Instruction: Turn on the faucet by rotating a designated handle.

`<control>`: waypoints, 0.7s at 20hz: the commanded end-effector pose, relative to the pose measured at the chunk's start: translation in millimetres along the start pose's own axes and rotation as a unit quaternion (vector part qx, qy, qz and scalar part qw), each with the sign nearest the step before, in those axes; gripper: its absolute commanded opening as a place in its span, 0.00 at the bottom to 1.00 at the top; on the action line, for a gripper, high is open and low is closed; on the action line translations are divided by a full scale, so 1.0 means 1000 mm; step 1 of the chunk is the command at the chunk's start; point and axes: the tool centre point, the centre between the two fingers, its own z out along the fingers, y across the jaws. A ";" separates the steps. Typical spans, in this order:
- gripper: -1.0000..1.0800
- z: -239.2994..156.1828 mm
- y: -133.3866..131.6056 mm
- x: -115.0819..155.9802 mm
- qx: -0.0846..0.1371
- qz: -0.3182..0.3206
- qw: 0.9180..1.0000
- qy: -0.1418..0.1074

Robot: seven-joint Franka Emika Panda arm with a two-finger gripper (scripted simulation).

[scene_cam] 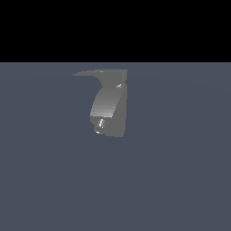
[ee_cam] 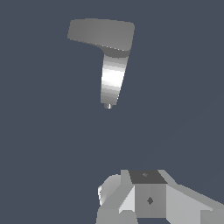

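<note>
Grey faucet (scene_cam: 109, 110) is seen standing alone on a flat floor, w/ flat handle (scene_cam: 100, 73) on top, tip pointing to the exterior view's left. In wrist view, gripper (ee_cam: 146, 197) is set well apart from handle (ee_cam: 100, 33); jaw state can't be told.

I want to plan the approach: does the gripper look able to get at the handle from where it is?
Probably yes. In the wrist view nothing lies between the gripper and the handle topping the faucet; they are apart with open floor between.
</note>
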 end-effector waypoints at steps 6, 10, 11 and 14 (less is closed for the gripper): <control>0.00 -0.001 0.004 0.004 -0.012 0.002 1.000 0.005; 0.00 -0.002 0.007 0.006 -0.023 0.002 1.000 0.010; 0.00 -0.002 0.007 0.006 -0.023 0.001 1.000 0.010; 0.00 -0.002 0.006 0.006 -0.021 0.004 1.000 0.009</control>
